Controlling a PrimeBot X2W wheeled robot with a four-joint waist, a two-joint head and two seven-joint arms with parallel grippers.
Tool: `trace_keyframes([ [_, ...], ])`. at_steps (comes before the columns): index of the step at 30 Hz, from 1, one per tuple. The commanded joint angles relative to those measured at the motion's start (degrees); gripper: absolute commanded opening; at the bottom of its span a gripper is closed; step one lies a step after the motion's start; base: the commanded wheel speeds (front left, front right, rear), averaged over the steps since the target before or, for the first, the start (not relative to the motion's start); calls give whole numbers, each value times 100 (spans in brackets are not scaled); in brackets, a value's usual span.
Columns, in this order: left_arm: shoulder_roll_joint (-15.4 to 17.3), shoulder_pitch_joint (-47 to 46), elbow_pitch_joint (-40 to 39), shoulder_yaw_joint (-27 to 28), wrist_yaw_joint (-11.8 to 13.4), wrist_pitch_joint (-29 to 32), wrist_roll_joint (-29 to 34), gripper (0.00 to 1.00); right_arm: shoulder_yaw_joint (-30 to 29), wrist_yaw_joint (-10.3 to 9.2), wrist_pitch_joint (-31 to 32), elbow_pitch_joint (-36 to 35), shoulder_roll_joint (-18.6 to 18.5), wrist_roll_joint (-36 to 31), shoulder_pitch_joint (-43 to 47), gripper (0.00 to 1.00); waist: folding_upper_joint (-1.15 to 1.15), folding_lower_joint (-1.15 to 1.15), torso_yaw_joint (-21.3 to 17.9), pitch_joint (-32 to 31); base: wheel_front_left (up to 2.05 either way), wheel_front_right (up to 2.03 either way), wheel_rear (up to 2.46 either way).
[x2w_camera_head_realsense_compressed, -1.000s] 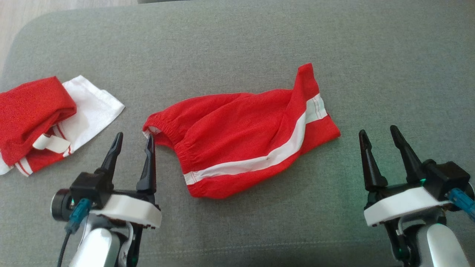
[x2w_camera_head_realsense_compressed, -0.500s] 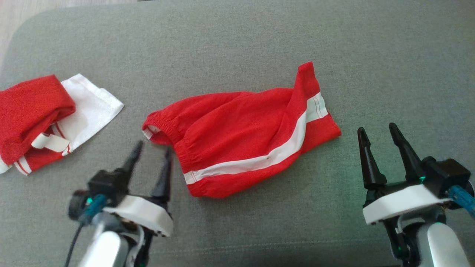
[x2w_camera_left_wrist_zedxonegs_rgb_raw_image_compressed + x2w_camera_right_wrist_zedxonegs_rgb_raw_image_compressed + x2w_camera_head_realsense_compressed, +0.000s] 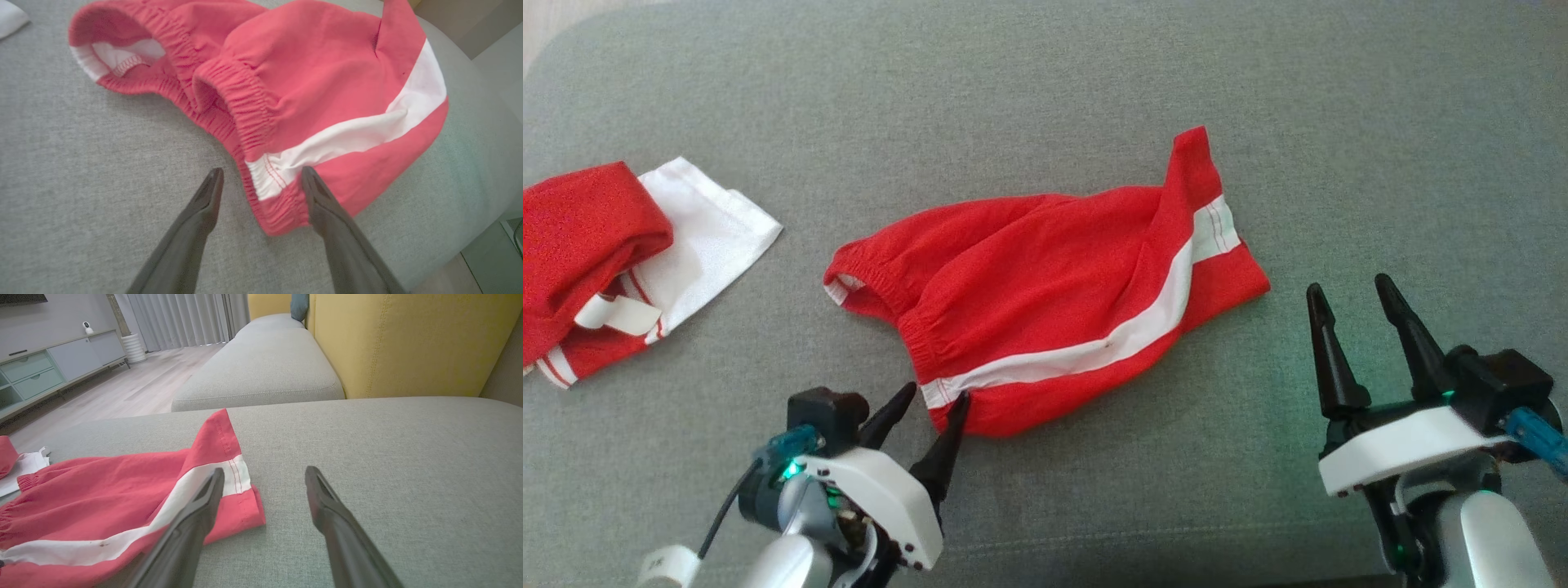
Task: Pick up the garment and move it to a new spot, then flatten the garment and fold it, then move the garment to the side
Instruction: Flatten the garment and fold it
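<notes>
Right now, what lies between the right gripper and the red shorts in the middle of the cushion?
Just bare grey cushion lies between the right gripper and the red shorts; the head view shows this stretch.

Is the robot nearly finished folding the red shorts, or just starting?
Just starting. Done: nothing yet; the red shorts lie rumpled and unfolded on the grey cushion. In hand: the open left gripper straddles the waistband corner by the white stripe, ready to grab. The right gripper hovers open, off the cloth. Left: lifting, moving, flattening, folding, and setting them aside.
</notes>
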Motion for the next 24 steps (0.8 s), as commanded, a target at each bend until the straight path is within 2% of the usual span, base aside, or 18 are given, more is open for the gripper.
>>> trace_keyframes([
  [1,65,-142,-224,194,-8,-22,-5,82,129,-4,-14,-173,-14,54,-97,100,0,0,-4,5,0,0,0],
  [2,84,-146,-252,192,-10,-23,3,48,128,-4,-11,-163,-14,60,-100,100,0,0,-8,11,0,0,0],
  [3,95,-148,-276,183,-34,-12,-13,6,127,-4,-11,-156,-14,64,-106,100,0,0,-10,16,0,0,0],
  [4,114,-147,-292,169,-51,25,-24,0,128,-4,-12,-151,-14,71,-114,100,0,0,-13,22,0,0,0],
  [11,204,-175,-444,182,20,38,38,0,209,-4,171,53,-64,168,-274,100,0,0,-21,65,0,0,0],
  [15,218,-245,-482,190,55,15,71,0,298,-4,486,423,-403,444,-608,100,0,0,38,168,0,0,0],
  [24,188,-575,-470,141,1,-105,143,0,1079,-4,1116,1066,-1170,1215,-1803,100,0,0,257,549,0,0,0],
])
